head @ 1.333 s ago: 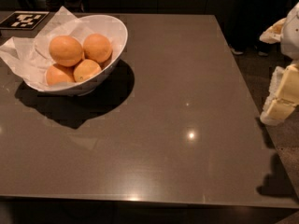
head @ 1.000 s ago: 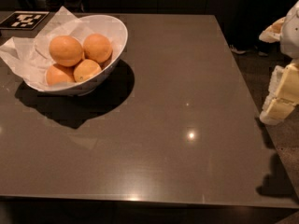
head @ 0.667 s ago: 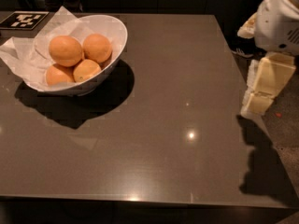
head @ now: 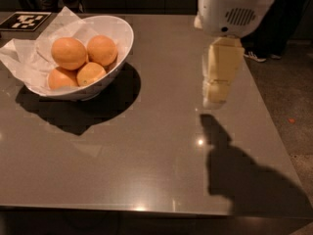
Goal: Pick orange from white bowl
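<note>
The orange (head: 69,53) lies in the white bowl (head: 126,31) near the far left corner of the desk (head: 146,146), well apart from the gripper (head: 215,95), which hangs near the right edge, so the reach goes toward the left edge; it is released.

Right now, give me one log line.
phase: pre-grasp | pincer: over table, apart from white bowl | orange: in bowl, ungrasped

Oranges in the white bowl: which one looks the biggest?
The back-left orange looks bigger than the rest. The hand hangs over the right part of the table, apart from the white bowl.
</note>
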You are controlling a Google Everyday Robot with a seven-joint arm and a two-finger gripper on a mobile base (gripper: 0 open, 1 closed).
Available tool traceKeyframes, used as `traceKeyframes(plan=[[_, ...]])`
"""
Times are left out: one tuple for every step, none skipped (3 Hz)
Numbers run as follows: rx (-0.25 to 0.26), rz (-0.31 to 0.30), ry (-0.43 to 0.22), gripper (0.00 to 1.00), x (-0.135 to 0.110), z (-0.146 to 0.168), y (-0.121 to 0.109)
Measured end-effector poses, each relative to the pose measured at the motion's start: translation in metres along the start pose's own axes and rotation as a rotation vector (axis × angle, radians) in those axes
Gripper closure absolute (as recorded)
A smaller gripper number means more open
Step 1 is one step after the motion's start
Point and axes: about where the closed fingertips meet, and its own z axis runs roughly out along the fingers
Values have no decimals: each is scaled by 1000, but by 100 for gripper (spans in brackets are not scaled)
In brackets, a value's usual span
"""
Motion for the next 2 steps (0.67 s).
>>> traceKeyframes(plan=[[27,-3,-17,0,-6,-2,-5],[75,-41,-40,0,-36,-9,-23]])
